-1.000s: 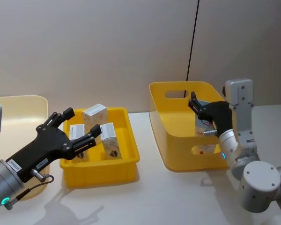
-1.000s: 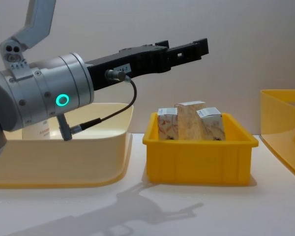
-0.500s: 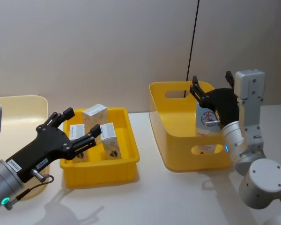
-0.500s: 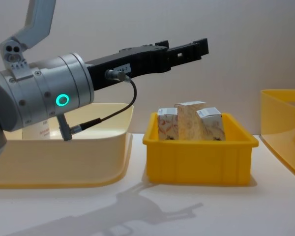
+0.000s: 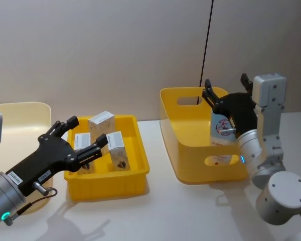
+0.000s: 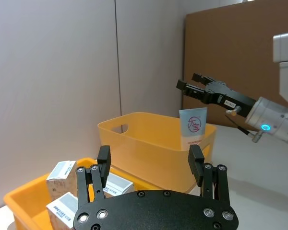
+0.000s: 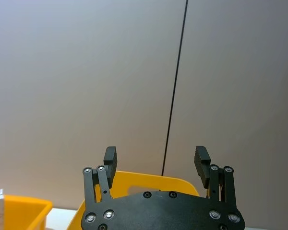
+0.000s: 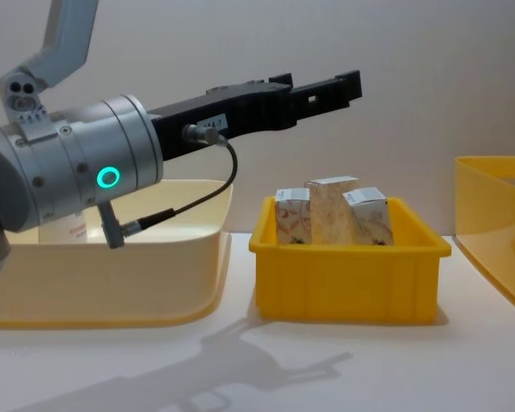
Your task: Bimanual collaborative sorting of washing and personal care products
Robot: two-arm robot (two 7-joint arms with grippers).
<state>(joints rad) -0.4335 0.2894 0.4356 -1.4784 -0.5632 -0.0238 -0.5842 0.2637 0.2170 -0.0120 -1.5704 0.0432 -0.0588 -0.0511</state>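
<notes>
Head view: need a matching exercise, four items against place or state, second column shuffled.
1. left claw
2. right claw
3. blue tube
4. cartons

A. upright in the deep bin
B. inside the shallow tray
C. open, above the deep bin
D. open, over the shallow tray

Pairs: 1-D, 2-C, 3-A, 4-B
</notes>
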